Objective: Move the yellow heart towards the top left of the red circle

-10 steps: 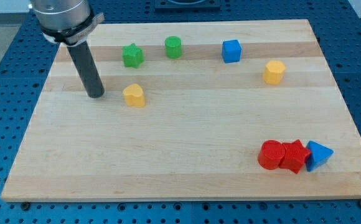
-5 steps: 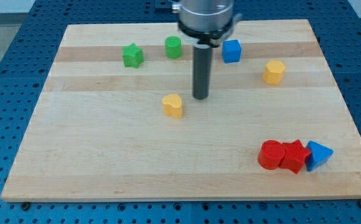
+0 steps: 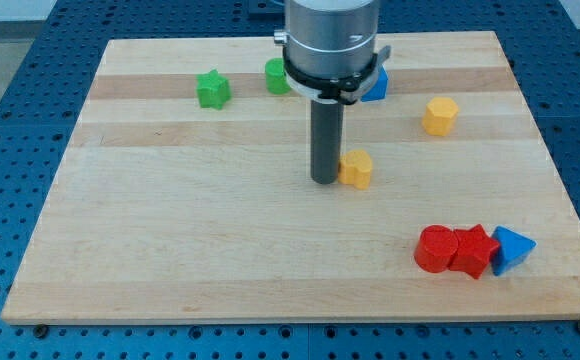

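The yellow heart (image 3: 357,169) lies near the middle of the wooden board (image 3: 170,250). My tip (image 3: 325,180) touches its left side. The red circle (image 3: 435,248) sits at the lower right, well to the view's right and below the heart. It touches a red star (image 3: 473,251), which touches a blue triangle (image 3: 513,248).
A green star (image 3: 211,89) and a green cylinder (image 3: 274,76), partly hidden by the arm, sit at the top left. A blue cube (image 3: 375,84) shows behind the arm. A yellow hexagon (image 3: 439,116) lies at the upper right.
The yellow heart has slid from the left of the board to the right and slightly down. My tip has followed and now stands against its left side.
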